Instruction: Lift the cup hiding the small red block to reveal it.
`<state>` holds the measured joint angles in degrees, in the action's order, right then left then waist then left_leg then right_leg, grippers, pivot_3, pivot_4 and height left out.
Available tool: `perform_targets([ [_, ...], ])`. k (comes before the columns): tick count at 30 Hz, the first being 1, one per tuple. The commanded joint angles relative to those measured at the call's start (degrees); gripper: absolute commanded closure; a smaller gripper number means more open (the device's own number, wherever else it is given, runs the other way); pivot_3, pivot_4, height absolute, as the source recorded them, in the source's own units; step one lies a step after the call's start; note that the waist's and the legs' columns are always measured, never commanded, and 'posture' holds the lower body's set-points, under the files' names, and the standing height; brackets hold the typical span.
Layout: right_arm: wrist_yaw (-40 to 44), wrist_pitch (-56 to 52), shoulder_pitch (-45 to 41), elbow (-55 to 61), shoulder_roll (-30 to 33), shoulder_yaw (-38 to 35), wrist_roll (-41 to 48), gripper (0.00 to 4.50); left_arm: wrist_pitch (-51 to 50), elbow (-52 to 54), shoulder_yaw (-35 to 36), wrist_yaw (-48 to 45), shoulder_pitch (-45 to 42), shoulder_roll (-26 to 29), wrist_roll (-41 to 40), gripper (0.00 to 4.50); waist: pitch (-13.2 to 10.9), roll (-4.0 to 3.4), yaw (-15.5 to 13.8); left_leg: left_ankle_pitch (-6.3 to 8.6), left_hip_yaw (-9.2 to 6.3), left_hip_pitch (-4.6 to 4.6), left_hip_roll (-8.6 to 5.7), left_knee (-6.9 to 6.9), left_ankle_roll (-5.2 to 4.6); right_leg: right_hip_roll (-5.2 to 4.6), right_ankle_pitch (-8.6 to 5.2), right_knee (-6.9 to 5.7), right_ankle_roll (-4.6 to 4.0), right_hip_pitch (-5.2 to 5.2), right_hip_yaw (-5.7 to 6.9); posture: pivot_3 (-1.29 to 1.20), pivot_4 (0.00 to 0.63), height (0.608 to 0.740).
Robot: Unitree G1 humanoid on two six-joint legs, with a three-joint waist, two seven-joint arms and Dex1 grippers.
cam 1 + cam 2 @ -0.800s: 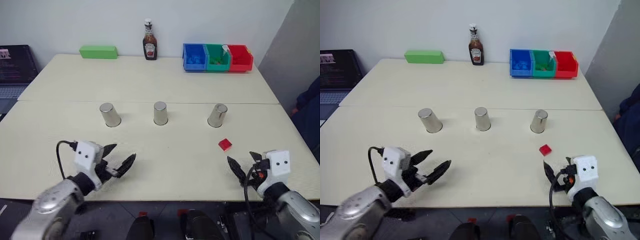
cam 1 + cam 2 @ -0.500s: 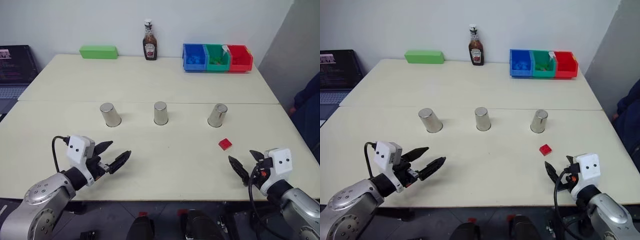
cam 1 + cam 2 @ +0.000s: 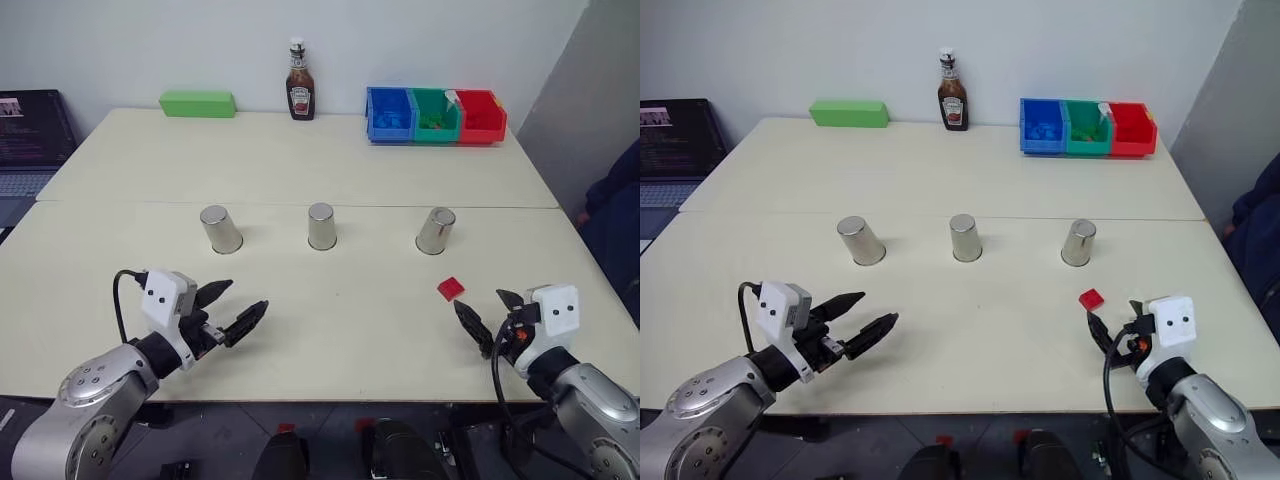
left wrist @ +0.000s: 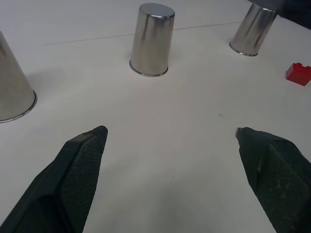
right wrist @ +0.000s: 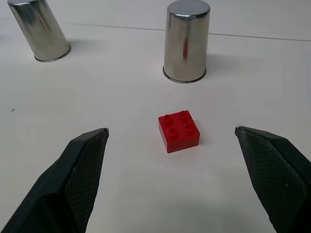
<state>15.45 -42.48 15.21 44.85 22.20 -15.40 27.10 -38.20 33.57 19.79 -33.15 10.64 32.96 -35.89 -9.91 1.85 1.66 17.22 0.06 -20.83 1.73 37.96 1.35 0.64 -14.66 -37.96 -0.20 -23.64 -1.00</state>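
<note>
Three identical silver cups stand upside down in a row across the table: left (image 3: pixel 220 229), middle (image 3: pixel 321 226) and right (image 3: pixel 435 230). The small red block (image 3: pixel 450 289) lies uncovered on the table just in front of the right cup, studs up (image 5: pixel 179 131). My right gripper (image 3: pixel 480 303) is open, low over the table just in front of the block, which sits between its spread fingers in the right wrist view. My left gripper (image 3: pixel 243 300) is open and empty, in front of the left and middle cups.
At the far edge of the table (image 3: pixel 300 170) stand a ketchup bottle (image 3: pixel 299 85), a green box (image 3: pixel 197 103) and a row of blue, green and red bins (image 3: pixel 435 115). A laptop (image 3: pixel 30 140) sits off the table's left side.
My right gripper has moved forward, closer to the red block. My left gripper has shifted slightly farther onto the table. Both stay open; the cups and block have not moved.
</note>
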Motion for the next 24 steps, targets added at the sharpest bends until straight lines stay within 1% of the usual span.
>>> perform_targets([
  [1, -0.95, 0.30, 0.21, 2.61, -0.13, -0.06, 0.16, 0.06, 1.69, 0.51, -0.05, -0.40, -0.30, 0.31, 0.05, 0.00, 0.00, 0.00, 0.00, 0.00, 0.00, 0.00, 0.00, 0.00, 0.00, 0.00, 0.00, 0.00, 0.00, 0.00, 0.00, 0.00, 0.150, 0.740],
  [11, -1.92, 0.38, -0.86, 2.15, 0.26, 0.42, 0.19, 0.06, 3.00, -0.70, -0.68, -0.79, -0.32, 0.41, 0.29, 0.00, 0.00, 0.00, 0.01, 0.00, 0.01, 0.00, 0.00, 0.01, 0.00, 0.00, 0.00, -0.01, 0.00, 0.00, 0.00, 0.00, 0.150, 0.740],
  [24, -2.06, 1.34, -0.28, 1.58, 0.06, 0.31, -0.45, 0.06, 3.63, -0.89, -0.79, -1.19, 0.20, 0.61, -0.33, 0.00, 0.00, 0.00, 0.00, 0.00, 0.01, 0.00, 0.01, 0.00, 0.00, -0.01, 0.00, 0.00, 0.00, 0.00, 0.00, 0.00, 0.150, 0.740],
])
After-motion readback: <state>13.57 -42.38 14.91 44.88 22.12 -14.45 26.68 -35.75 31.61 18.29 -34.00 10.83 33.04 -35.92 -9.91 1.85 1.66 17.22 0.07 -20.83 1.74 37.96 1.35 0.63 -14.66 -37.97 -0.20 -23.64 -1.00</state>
